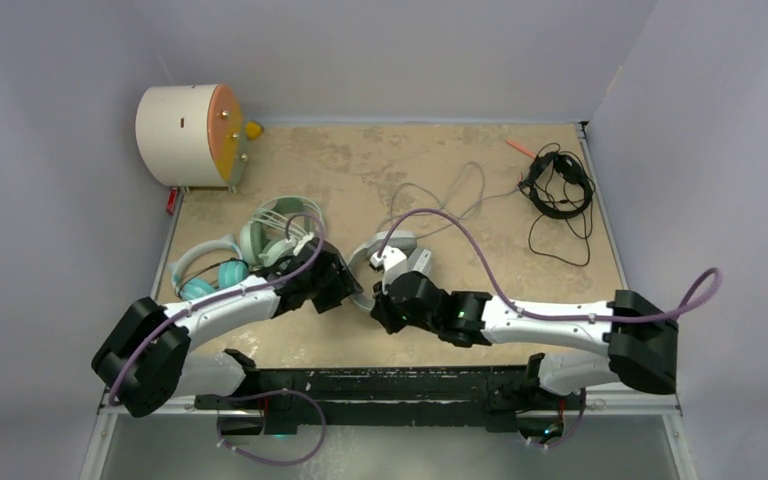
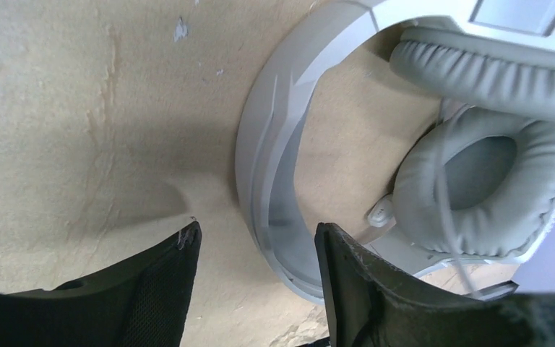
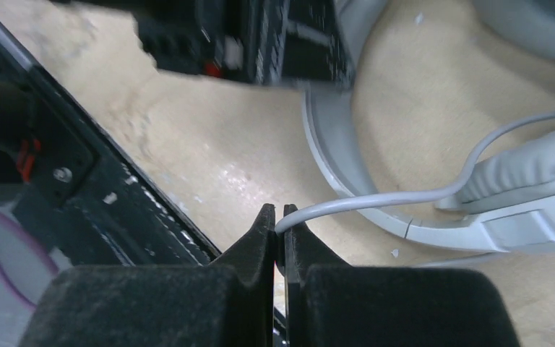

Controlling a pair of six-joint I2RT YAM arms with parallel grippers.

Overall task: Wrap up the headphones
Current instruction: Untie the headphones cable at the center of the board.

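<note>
Cable control is why I have the right gripper [image 3: 278,217] pinched fully closed on the grey cable [image 3: 376,199] of the white-and-grey headset [image 1: 392,252], which lies mid-way across the table [image 1: 360,170] between both arms. To steady it, the left gripper [image 2: 256,238] straddles the headband [image 2: 267,144], jaws part open, not clamped. Both forearms reach inward, low, wrists tipped down.

No lettering, label, brand, number or sign is legible anywhere in view — neither on the white-and-grey headset [image 2: 274,144] nor on the cream drum [image 1: 185,135] at far left.
</note>
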